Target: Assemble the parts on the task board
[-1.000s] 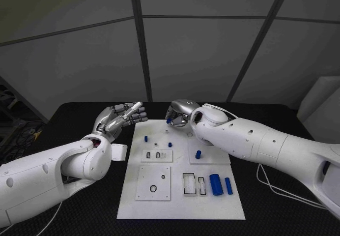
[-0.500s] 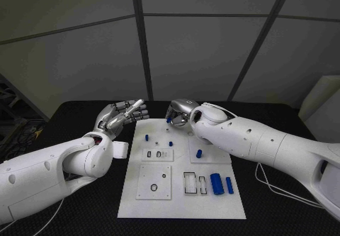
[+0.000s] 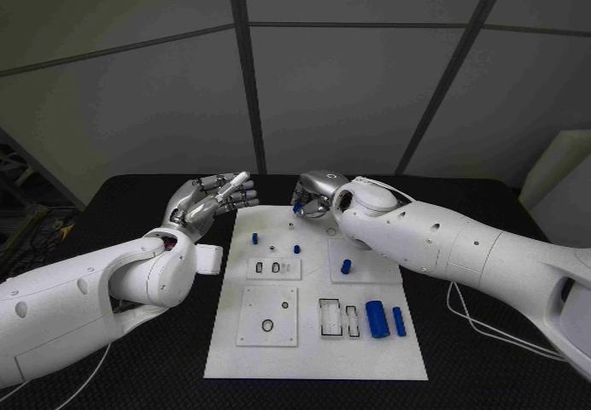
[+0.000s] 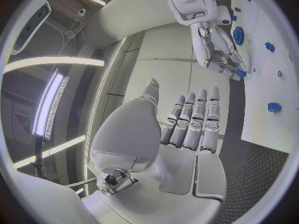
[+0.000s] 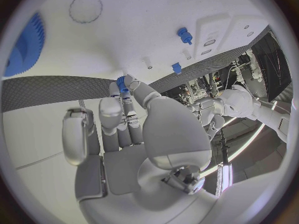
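Task board (image 3: 314,359) lies flat below both my hands, its far edge just under my right hand (image 3: 313,198); small blue part (image 5: 122,84) sits pinched at that hand's fingertips, above the board's far end; risk, in my judgement: so slight a pinch could let the part tilt or drop, and a skewed part would jam at its hole; my left hand (image 3: 212,202) hovers just beside the board's far left corner, fingers straight and together, holding and touching nothing.
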